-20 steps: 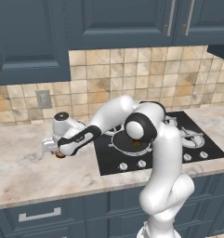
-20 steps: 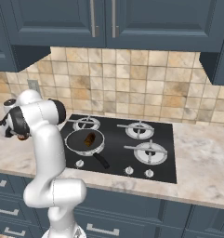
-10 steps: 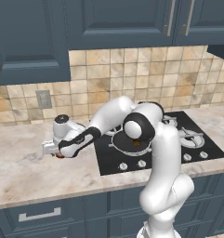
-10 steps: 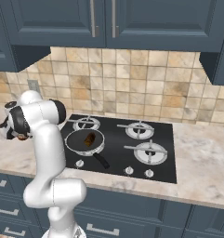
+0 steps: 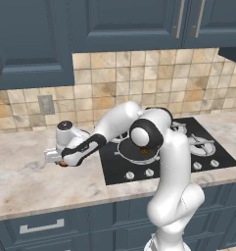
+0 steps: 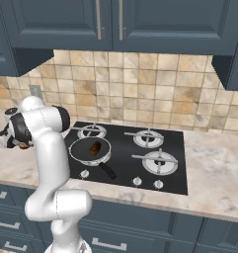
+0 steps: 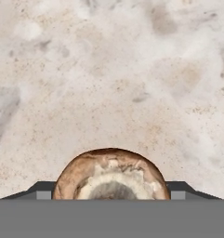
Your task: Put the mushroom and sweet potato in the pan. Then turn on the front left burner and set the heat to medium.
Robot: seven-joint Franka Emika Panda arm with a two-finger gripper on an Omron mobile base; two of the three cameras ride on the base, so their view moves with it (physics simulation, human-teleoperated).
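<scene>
The mushroom (image 7: 111, 172), a brown cap with a pale underside, sits between my two dark fingertips just above the marble counter (image 7: 108, 69). My gripper (image 5: 60, 162) hangs low over the counter left of the stove, its fingers against the mushroom's sides; it is also seen at the far left as the gripper (image 6: 21, 145). The pan (image 6: 81, 153) rests on the front left burner with its black handle pointing toward the front. Inside it lies the orange-brown sweet potato (image 6: 95, 147). In the left base view my elbow hides part of the pan (image 5: 122, 147).
The black cooktop (image 6: 140, 158) has several burners and a row of knobs (image 6: 84, 173) along its front edge. A tiled backsplash with a wall outlet (image 5: 45, 104) runs behind the counter, under dark cabinets. Bare marble stretches to the left and the right of the stove.
The hand has sunk a little lower and slightly leftward over the counter. Pan and sweet potato have not moved.
</scene>
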